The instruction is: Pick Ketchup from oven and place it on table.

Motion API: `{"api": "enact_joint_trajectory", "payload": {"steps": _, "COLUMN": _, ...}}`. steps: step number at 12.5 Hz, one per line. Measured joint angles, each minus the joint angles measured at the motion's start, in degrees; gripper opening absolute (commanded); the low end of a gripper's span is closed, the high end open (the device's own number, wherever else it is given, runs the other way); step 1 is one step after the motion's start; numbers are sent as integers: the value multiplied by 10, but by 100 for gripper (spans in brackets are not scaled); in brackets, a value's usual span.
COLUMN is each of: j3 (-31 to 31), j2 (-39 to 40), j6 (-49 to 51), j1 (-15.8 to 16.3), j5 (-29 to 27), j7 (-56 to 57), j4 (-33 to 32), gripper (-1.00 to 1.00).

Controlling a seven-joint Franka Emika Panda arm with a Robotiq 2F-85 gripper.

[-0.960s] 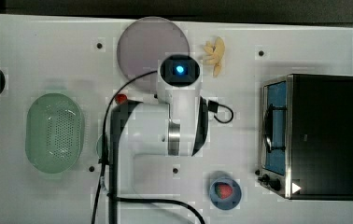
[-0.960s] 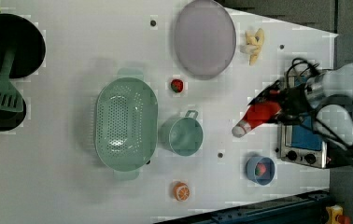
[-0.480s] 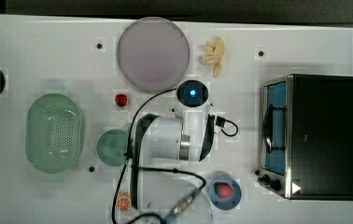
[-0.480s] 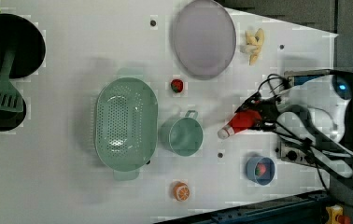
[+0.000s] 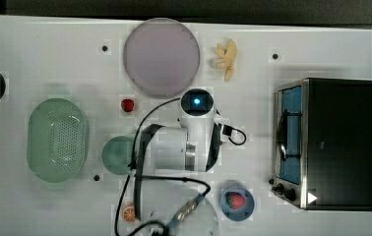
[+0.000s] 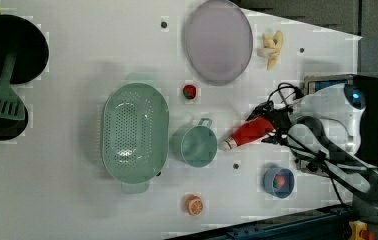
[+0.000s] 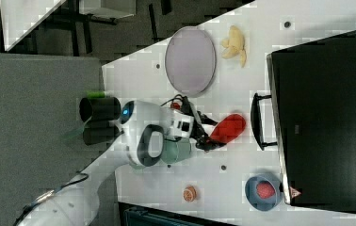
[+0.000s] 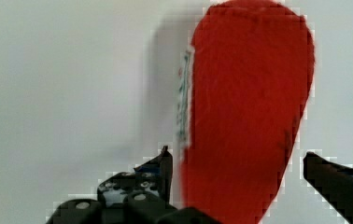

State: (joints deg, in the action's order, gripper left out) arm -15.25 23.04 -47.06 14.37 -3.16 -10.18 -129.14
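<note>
Gripper (image 8: pixel 235 161) open around ketchup (image 8: pixel 247 107) (over table (image 8: pixel 62 70)).

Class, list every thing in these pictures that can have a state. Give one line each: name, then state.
ketchup: capped, on its side, out of the oven
oven: door shut
pincer: open, straddling the ketchup
plate: empty
colander: upright, empty
green cup: upright, empty
blue bowl: holds a strawberry
</note>
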Motion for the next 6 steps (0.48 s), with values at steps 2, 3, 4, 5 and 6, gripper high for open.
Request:
{"api": "enact_joint_trajectory", "payload": {"steps": 2, "j3": 6, "j2": -59, "j6": 40, "j1": 3, "j5": 2, "j7": 0, "j4": 19, "gripper": 100}}
{"api": "enact_joint_trajectory", "payload": {"steps": 3, "j3": 9, "j2": -94, "j6": 66, "j1": 5, "j5": -3, "j7": 0, "j4": 39, "gripper": 100}}
{"api": "enact_joint_trajectory", "payload": {"steps": 4, "j3": 9, "j2": -131, "j6": 96, "j1": 7, "j5": -10, "j7": 0, "j4": 68, "gripper": 100}}
{"api": "enact_joint_trajectory", "payload": {"steps": 5, "j3": 5, "j2": -160, "j6": 150, "j1": 11, "j5": -14, "j7": 0, "j4": 116, "gripper": 100}}
{"api": "enact_joint_trajectory", "payload": {"steps": 6, "j3": -2, "j2": -185, "j6": 209, "j1": 15, "j5": -20, "j7": 0, "j4": 167, "gripper": 100}}
